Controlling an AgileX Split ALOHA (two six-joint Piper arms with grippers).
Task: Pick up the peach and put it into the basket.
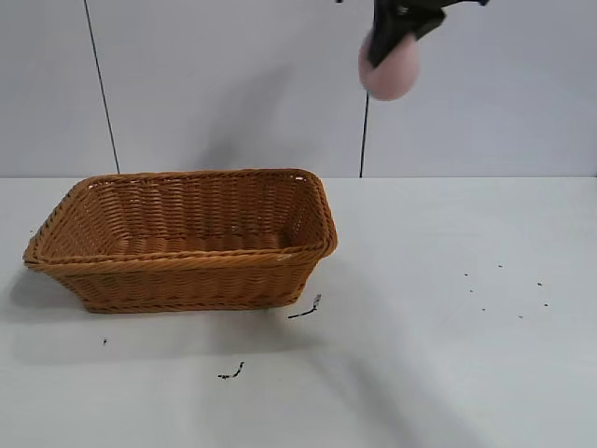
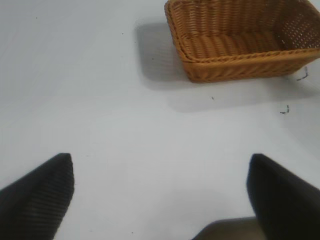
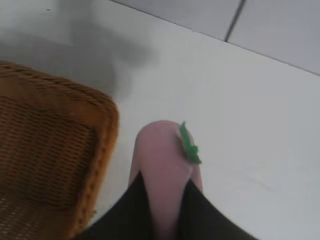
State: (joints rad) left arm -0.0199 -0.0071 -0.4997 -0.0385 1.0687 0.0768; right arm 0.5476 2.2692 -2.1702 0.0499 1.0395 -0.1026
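A white bench [image 1: 448, 373] under a pale wall. My right end effector [image 1: 396, 33] grips the peach [image 1: 390, 70] high in the air, just past the basket [image 1: 187, 238] rim's right end. I should carry it leftward over the basket's middle, lower, then release. My left end effector [image 2: 160, 200] waits spread wide, apart.

Dusty-pink peach [image 1: 392, 70] with green leaf [image 3: 189, 144], orange-brown woven basket [image 1: 187, 271], black pincer [image 1: 396, 23], white table [image 1: 448, 327]
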